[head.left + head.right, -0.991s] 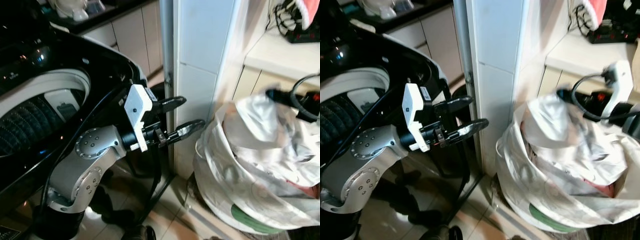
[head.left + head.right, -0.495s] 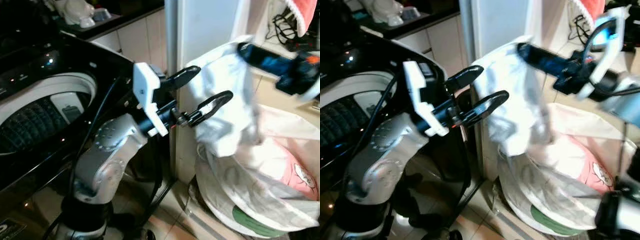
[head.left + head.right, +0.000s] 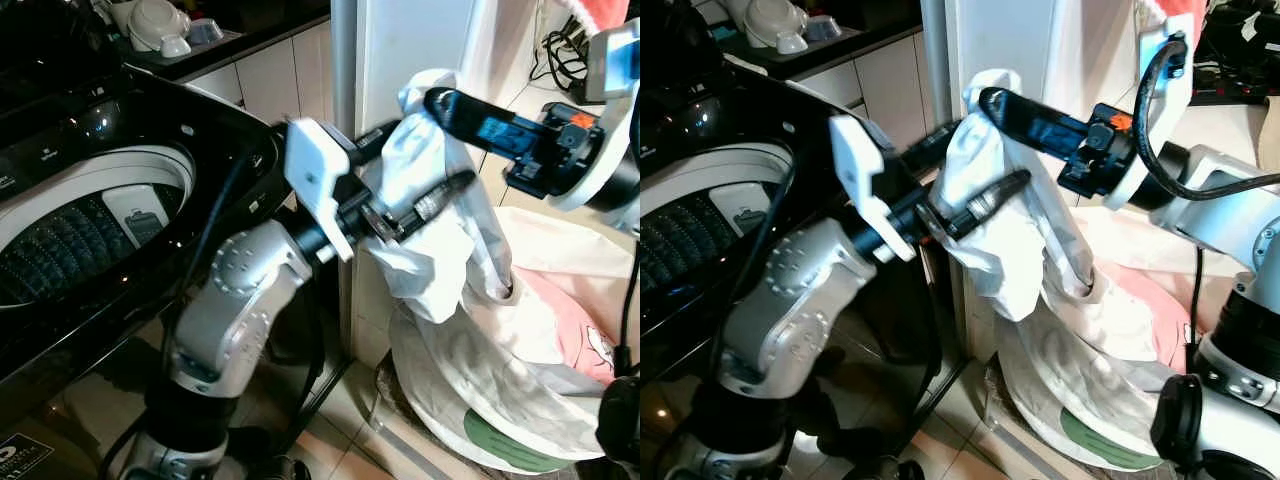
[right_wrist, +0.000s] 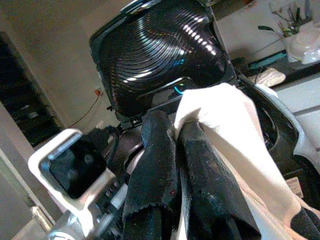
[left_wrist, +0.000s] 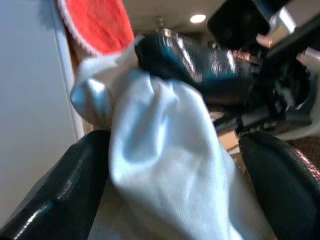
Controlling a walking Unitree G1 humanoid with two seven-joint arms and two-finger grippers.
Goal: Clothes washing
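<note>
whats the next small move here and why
Probably close the left tool on the white garment. The right tool pinches the cloth's top above the laundry bag, and the left fingers are open on either side of it, so both can carry it to the washer.

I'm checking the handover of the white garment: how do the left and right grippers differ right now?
The right gripper is shut, pinching the white garment at its top; the left gripper is open, its fingers on either side of the cloth lower down. The right reaches in from the laundry bag side, the left from the washing machine side. Both have black fingers.
</note>
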